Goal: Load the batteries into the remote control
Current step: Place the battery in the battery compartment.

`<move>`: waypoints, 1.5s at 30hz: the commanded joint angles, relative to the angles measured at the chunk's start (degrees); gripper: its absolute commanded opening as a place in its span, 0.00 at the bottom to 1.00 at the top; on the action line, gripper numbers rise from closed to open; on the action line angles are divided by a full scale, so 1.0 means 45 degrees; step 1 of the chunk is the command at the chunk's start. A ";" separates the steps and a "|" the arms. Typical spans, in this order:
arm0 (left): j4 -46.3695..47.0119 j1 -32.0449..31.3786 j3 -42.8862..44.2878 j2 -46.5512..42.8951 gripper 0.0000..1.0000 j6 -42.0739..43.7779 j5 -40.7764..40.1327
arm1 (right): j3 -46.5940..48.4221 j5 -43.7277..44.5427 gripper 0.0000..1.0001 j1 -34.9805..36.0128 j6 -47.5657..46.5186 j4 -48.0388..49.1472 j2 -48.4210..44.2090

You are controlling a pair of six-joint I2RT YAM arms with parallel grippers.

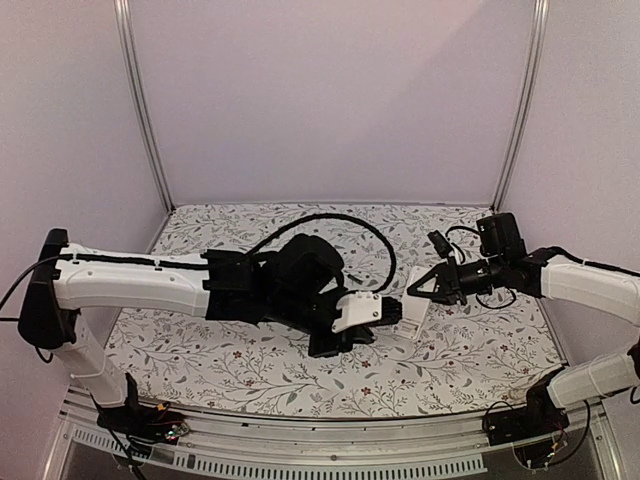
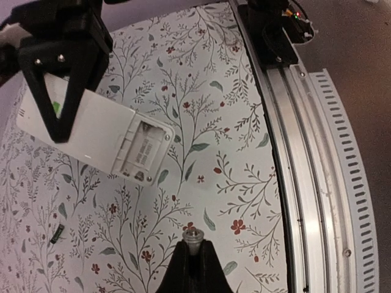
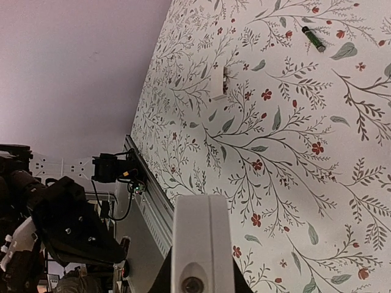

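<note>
The white remote control [image 2: 91,131] hangs in the air with its back up and its battery compartment [image 2: 143,149] open. My right gripper [image 1: 422,290] is shut on its other end, and one black finger [image 2: 61,79] lies across it. The right wrist view shows the remote end-on [image 3: 201,238] between the fingers. My left gripper [image 2: 193,247] is shut on a battery, whose silver tip [image 2: 193,234] sticks out. It is below the compartment and apart from it. A second dark battery [image 3: 313,38] lies on the table; it also shows in the left wrist view [image 2: 57,233].
The floral table cloth [image 1: 250,365] covers the work area. A metal rail [image 2: 299,152] runs along the near edge. A small white plate [image 3: 222,79] lies on the cloth near the loose battery. The left arm [image 1: 150,280] reaches across the middle of the table.
</note>
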 commanded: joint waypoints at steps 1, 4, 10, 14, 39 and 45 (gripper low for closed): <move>0.1783 0.0110 -0.0321 -0.0298 0.00 0.0534 0.0702 | 0.0512 -0.0227 0.00 0.0827 0.0499 0.0993 0.0336; 0.2185 0.0110 -0.0129 -0.0228 0.00 0.0495 0.1002 | 0.0540 -0.0095 0.00 0.1275 0.0805 0.1495 0.0500; 0.2498 0.0110 0.0287 0.0313 0.00 0.0457 0.1605 | 0.0500 -0.0022 0.00 0.1954 0.1465 0.2536 0.0783; 0.2548 0.0110 0.0406 0.0618 0.00 0.0614 0.1659 | 0.0521 -0.0063 0.00 0.2253 0.1735 0.2793 0.0911; 0.2364 0.0461 0.0010 0.0996 0.00 0.1633 0.1111 | 0.0560 -0.0838 0.00 0.2915 0.2453 0.4230 0.1332; 0.2093 0.0481 -0.0206 0.1032 0.00 0.1968 0.0782 | 0.0560 -0.0966 0.00 0.2923 0.2491 0.4270 0.1269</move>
